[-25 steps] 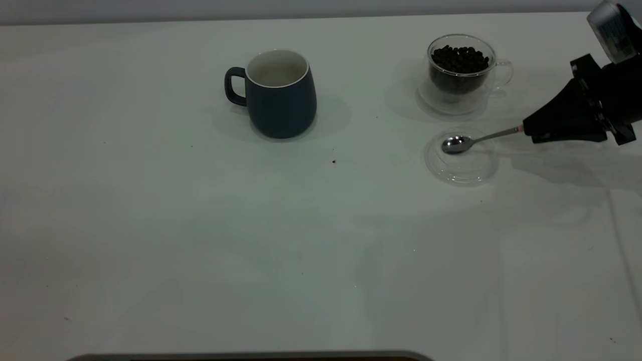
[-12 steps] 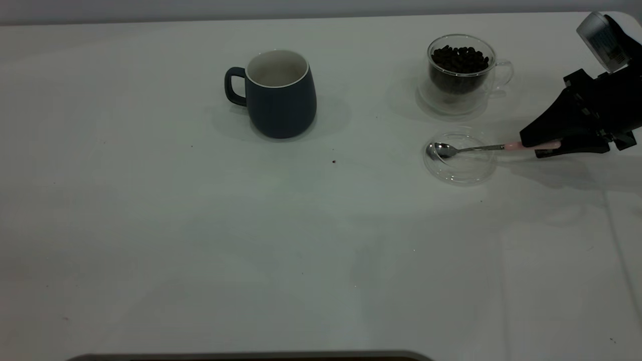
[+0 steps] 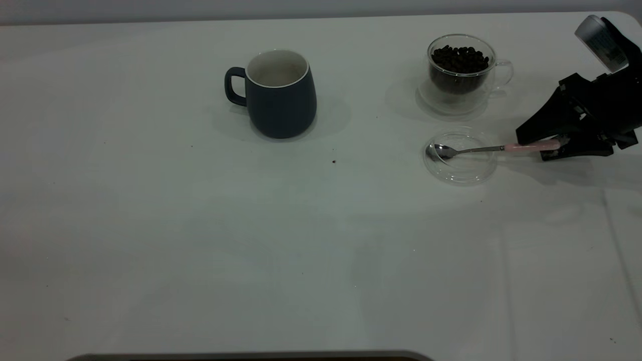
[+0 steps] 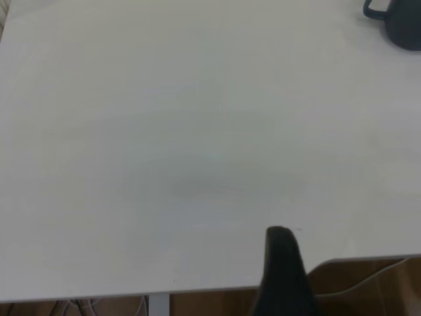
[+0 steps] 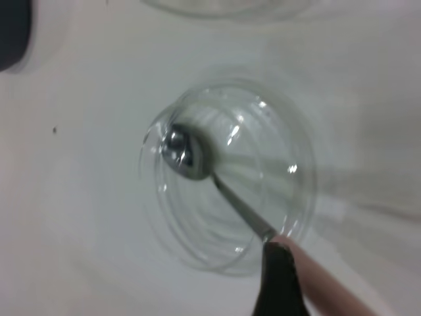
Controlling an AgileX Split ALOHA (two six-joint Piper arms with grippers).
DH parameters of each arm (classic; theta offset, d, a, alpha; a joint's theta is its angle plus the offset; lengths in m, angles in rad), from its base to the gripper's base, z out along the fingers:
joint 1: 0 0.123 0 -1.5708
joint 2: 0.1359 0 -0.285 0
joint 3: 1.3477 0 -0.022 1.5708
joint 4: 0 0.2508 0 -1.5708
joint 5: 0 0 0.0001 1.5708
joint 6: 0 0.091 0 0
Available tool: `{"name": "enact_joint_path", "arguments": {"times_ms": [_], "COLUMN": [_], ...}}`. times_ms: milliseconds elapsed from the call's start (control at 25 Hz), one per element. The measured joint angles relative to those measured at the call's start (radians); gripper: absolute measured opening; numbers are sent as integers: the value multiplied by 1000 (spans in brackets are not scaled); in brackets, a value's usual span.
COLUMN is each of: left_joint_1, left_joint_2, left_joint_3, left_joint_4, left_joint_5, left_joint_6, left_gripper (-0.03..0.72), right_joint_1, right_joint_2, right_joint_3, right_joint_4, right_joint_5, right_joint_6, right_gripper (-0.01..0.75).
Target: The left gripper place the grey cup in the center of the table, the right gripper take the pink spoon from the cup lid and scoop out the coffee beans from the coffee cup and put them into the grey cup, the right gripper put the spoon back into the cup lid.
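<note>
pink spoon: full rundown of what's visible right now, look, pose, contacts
The pink spoon is a slim teaspoon with a shiny metal bowl and stem and a pale pink handle. It lies nearly flat, its bowl resting inside the clear cup lid near the rim on the grey cup's side, its stem crossing the opposite rim. The handle points toward the right hand, whose open fingers sit on either side of its end; whether they touch it is unclear. No beans are in the bowl.

Right gripper (image 3: pixel 544 145): I see matte black, angular, tapering fingers.
Right wrist: I see a grey cylindrical housing with a pale label.
Left gripper (image 4: pixel 284 273): I see one black, round-tipped finger only.
</note>
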Motion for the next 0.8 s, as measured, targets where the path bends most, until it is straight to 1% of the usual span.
{"name": "enact_joint_path", "arguments": {"times_ms": [120,360,440,520,600,680,760,800], "left_joint_1": [0,0,0,0,0,0,0,0], "left_joint_2": [0,0,0,0,0,0,0,0], "left_joint_3": [0,0,0,0,0,0,0,0], "left_joint_4": [0,0,0,0,0,0,0,0], "left_joint_5": [0,0,0,0,0,0,0,0], "left_joint_6": [0,0,0,0,0,0,0,0], "left_gripper": [586,586,586,586,586,586,586,586], "right_joint_1": [0,0,12,40,88,146,219,249], "right_joint_2": [0,-1,-21,-90,-197,-332,-489,-565], "right_joint_3": [0,0,4,14,25,27,27,27], "right_joint_4": [84,259,267,238,135,-25,-245,-384], "right_joint_5": [-34,-92,-127,-173,-211,-225,-203,-169], "right_joint_6": [-69,-266,-279,-282,-211,-38,235,384], "right_gripper": [585,585,585,585,585,585,585,583]}}
